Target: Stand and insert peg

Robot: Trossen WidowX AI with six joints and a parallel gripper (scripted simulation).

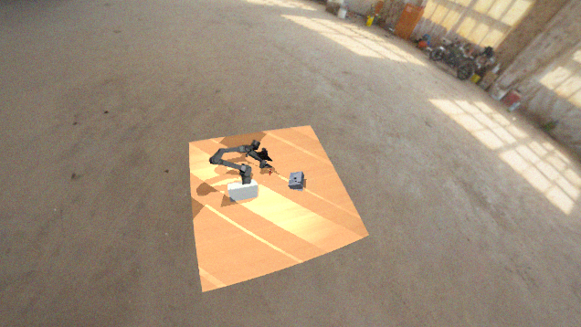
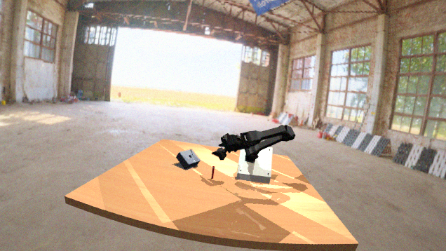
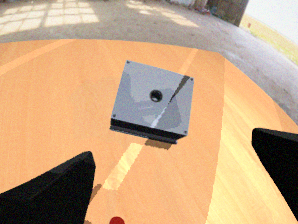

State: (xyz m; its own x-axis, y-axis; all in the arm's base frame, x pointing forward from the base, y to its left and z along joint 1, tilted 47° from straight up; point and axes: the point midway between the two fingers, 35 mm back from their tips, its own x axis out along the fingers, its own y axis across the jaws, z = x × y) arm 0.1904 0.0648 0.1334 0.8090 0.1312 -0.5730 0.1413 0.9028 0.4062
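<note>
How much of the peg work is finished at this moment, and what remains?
The peg already stands upright on the table, released. Nothing is in hand: the gripper is open, above the peg. Left: grasp it again, push it into the sloped panel's visibly unfilled hole, release and withdraw.
</note>
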